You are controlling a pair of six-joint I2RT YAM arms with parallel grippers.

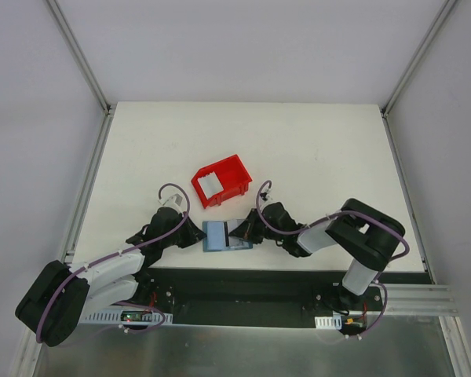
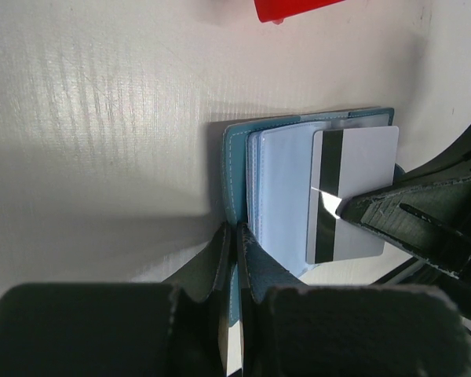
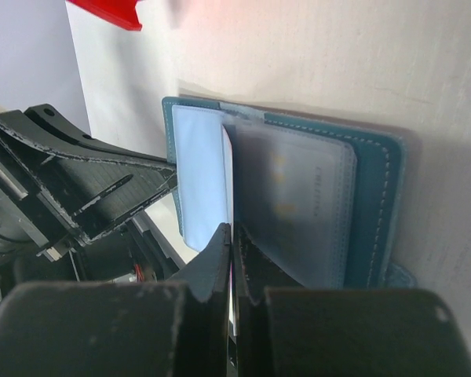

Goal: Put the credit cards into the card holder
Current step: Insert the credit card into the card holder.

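Teal card holder (image 1: 226,236) lies open on table (image 1: 298,149) near its front edge, between the two arms. Credit card (image 2: 353,196), magnetic stripe up, rests partly over the pale blue pockets, pinched at one edge by right gripper (image 3: 232,236), jaws closed on it. Left gripper (image 2: 235,236) jaws clamp the holder's teal cover edge. Red bin (image 1: 234,174) stands just behind.

The white tabletop (image 1: 314,149) lies open far back and at both sides. A red plastic bin (image 1: 221,180) stands just behind the teal folding wallet (image 1: 220,236), which the left gripper (image 1: 198,235) and right gripper (image 1: 243,233) flank closely.
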